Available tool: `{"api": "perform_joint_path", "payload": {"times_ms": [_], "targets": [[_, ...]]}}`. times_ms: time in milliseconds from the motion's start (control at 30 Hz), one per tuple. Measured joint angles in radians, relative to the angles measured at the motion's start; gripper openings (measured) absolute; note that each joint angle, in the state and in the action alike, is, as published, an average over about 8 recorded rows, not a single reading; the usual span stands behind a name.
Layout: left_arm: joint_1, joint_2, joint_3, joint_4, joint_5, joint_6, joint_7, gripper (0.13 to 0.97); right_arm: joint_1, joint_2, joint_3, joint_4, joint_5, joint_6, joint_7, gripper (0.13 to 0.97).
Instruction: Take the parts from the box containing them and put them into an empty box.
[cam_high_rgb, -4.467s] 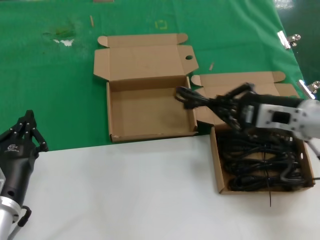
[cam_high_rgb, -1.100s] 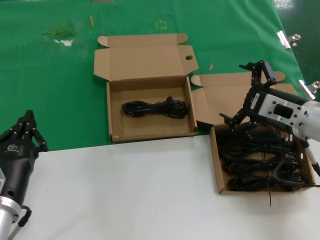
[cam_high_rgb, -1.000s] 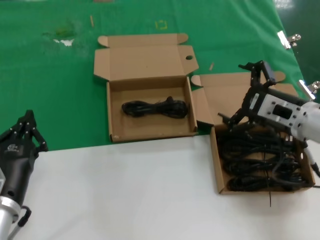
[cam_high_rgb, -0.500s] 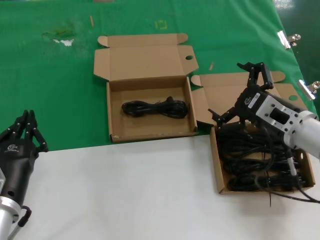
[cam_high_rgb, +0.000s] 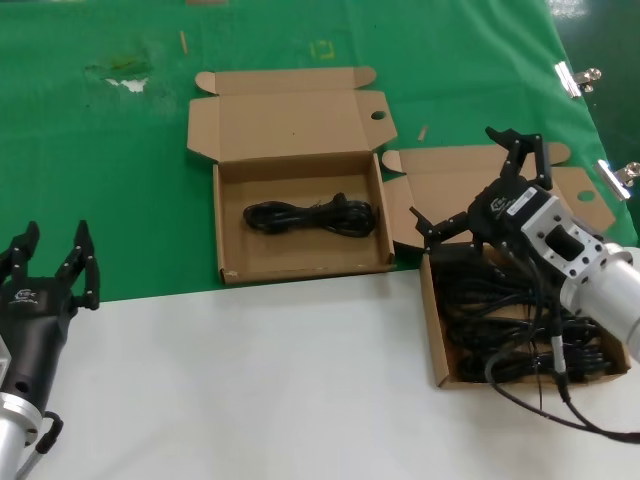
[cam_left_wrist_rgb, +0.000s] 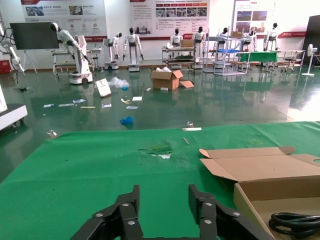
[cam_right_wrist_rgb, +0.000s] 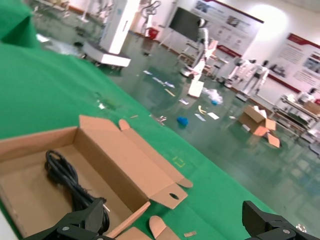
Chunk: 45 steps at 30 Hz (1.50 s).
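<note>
Two brown mailer boxes stand open on the table. The left box (cam_high_rgb: 219, 215) holds one wound black cable (cam_high_rgb: 310, 217). The right box (cam_high_rgb: 430, 330) holds several black cables (cam_high_rgb: 510, 310). My right gripper (cam_high_rgb: 468, 180) is open wide and empty, above the back edge of the right box in front of its lid. Its wrist view shows the left box (cam_right_wrist_rgb: 115, 160) with the cable (cam_right_wrist_rgb: 67, 182) beyond the right gripper (cam_right_wrist_rgb: 175, 225). My left gripper (cam_high_rgb: 55, 250) is open and empty at the front left, over the cloth's edge. Its wrist view shows the left gripper (cam_left_wrist_rgb: 165, 200), the left box (cam_left_wrist_rgb: 265, 187) and the cable (cam_left_wrist_rgb: 295, 223).
The front half of the table is a white surface (cam_high_rgb: 250, 390); the back half is green cloth (cam_high_rgb: 100, 170). Metal clips (cam_high_rgb: 575, 78) sit at the cloth's right edge. The right box's lid (cam_high_rgb: 450, 185) lies open behind it, next to the left box.
The cable my right gripper carried now lies in the left box. The right gripper has opened and come back over the right box. The left gripper has opened.
</note>
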<state>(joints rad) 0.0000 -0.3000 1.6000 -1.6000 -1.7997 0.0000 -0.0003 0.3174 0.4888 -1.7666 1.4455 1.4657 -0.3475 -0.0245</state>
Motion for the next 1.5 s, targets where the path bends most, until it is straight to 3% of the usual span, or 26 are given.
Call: {"api": "perform_joint_path", "payload": {"times_ms": [333,600,900,1200,1500], "targets": [[0.0,0.0,0.0,0.0,0.0,0.0,0.0,0.443,-0.07,-0.042,0.037,0.034,0.074,0.076,0.006,0.966],[0.0,0.0,0.0,0.0,0.0,0.0,0.0,0.66,-0.125,-0.074,0.065,0.061,0.131,0.137,0.01,0.966],[0.0,0.0,0.0,0.0,0.0,0.0,0.0,0.828,-0.187,-0.111,0.098,0.091,0.197,0.205,0.014,0.966],[0.0,0.0,0.0,0.0,0.0,0.0,0.0,0.93,-0.249,-0.148,0.131,0.121,0.262,0.273,0.019,0.966],[0.0,0.0,0.0,0.0,0.0,0.0,0.0,0.952,-0.297,-0.176,0.156,0.144,0.312,0.325,0.023,0.966]]}}
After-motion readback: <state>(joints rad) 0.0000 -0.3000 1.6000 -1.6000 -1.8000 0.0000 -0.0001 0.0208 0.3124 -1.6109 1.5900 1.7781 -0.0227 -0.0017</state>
